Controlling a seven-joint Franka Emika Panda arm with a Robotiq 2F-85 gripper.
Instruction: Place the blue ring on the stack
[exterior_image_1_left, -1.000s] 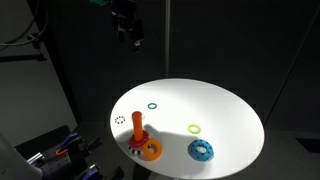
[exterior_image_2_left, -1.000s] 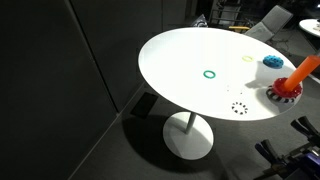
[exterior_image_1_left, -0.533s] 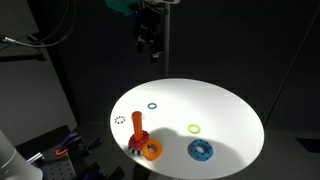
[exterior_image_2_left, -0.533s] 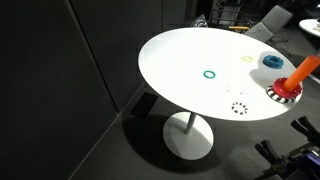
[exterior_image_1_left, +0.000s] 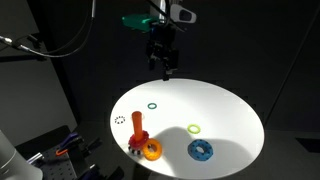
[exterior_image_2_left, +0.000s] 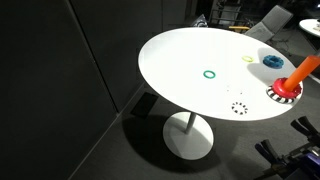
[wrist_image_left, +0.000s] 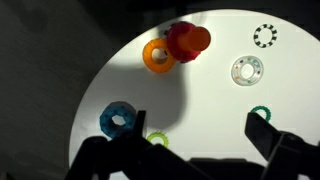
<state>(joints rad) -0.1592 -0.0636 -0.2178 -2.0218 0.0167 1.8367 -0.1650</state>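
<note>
Dark room, one lit round white table (exterior_image_1_left: 235, 115). We note the stack (exterior_image_1_left: 138, 124) upright near the rim, with an orange ring (exterior_image_1_left: 152, 150) touching its base. The blue ring (exterior_image_1_left: 202, 150) lies flat, well apart from the stack (beyond the orange ring). The gripper (exterior_image_1_left: 166, 68) hangs high above the stack's level, jaws wide, empty.
</note>
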